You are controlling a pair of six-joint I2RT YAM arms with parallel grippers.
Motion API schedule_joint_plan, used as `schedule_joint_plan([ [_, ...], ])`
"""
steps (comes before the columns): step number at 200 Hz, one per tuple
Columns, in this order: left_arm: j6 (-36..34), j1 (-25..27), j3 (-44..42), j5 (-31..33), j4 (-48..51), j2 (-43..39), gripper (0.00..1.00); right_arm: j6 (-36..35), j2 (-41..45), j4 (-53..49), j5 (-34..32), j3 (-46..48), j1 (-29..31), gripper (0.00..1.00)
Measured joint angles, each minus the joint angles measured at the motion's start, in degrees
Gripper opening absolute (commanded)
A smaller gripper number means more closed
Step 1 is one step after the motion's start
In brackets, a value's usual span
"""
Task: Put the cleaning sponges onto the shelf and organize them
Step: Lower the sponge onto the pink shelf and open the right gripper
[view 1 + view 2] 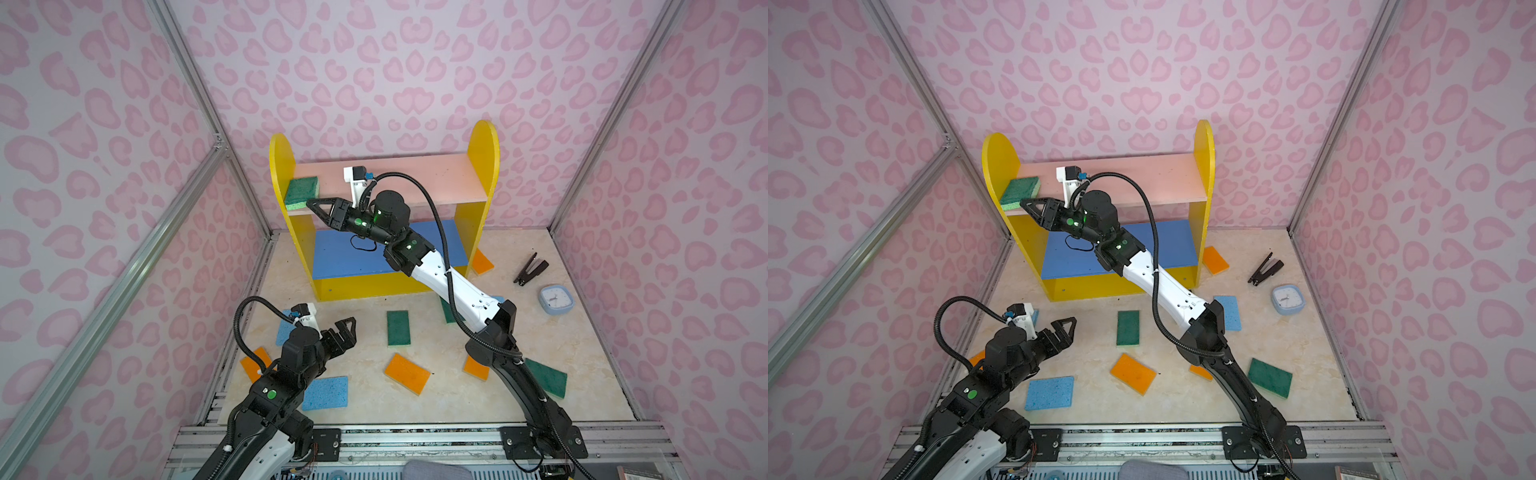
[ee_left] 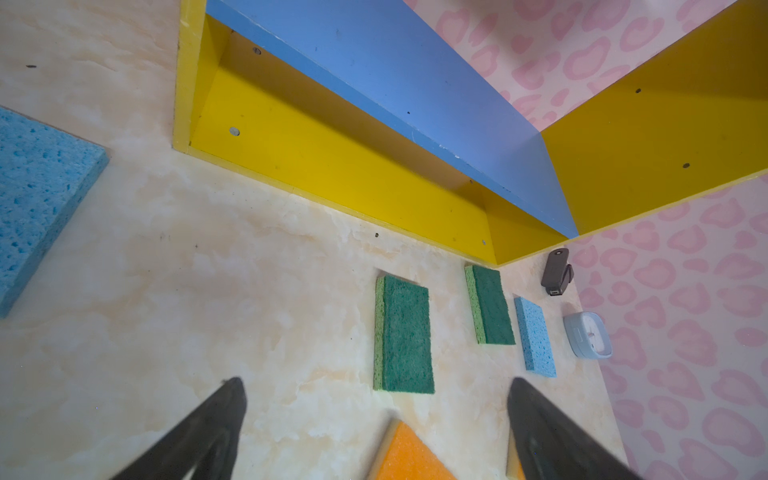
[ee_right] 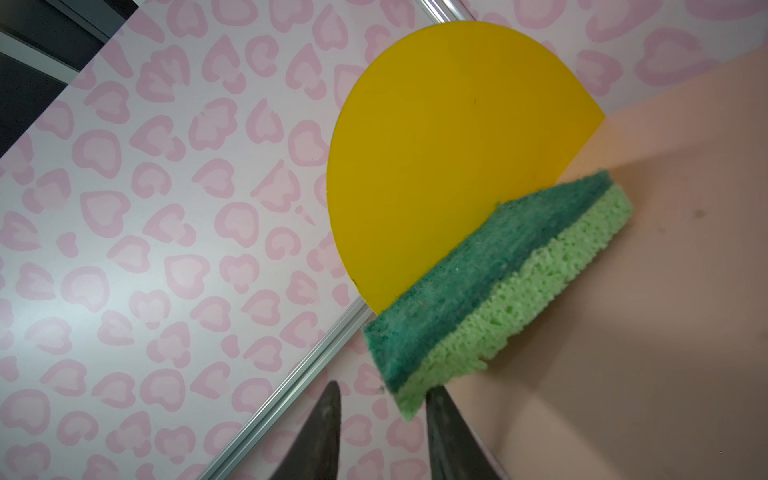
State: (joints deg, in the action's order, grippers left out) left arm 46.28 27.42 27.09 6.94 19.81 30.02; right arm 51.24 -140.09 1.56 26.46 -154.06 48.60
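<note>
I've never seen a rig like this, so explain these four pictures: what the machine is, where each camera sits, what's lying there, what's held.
Two robot arms stand at the front edge of the table, each ending in a two-fingered gripper. Two pictures look down from overhead, nearly alike; the other two come from a camera on each wrist. On the table lie loose sponges in green, orange and blue, plus a stapler and a clock to the right. At the back stands a shelf. The right gripper reaches to its pink board, jaws apart beside the corner of a green sponge lying there against the yellow side panel; nothing looks gripped. The left gripper hovers open above the table, holding nothing.
</note>
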Motion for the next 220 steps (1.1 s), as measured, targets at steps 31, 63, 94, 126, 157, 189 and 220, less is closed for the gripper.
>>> schedule_joint_plan([
  [31,0.02,0.0,0.0,0.15,0.0,-0.35,0.99,-0.9,1.92,-2.95,-1.7,2.6,0.63,0.51],
  [63,0.02,0.0,0.0,0.15,0.0,-0.37,0.99,-0.92,4.2,-2.89,-3.26,6.62,0.92,0.34],
  [94,0.0,0.0,0.02,0.17,0.02,-0.74,0.99,-0.87,4.2,-3.19,-4.39,6.95,0.92,0.27],
  [126,0.0,0.0,0.02,0.17,0.26,-0.74,0.99,-0.83,3.56,-3.26,-4.98,6.19,0.92,0.22],
  [157,-0.02,0.0,0.17,0.17,0.46,-0.74,0.99,-0.57,2.62,-3.82,-4.98,4.52,0.83,0.24],
  [189,-0.02,0.0,0.33,0.2,0.7,-0.74,0.99,0.22,2.29,-2.78,-4.35,3.82,0.81,0.41],
  [220,-0.04,-0.04,0.44,0.2,0.85,-0.74,0.99,0.22,2.27,-1.99,-3.78,3.78,0.79,0.49],
])
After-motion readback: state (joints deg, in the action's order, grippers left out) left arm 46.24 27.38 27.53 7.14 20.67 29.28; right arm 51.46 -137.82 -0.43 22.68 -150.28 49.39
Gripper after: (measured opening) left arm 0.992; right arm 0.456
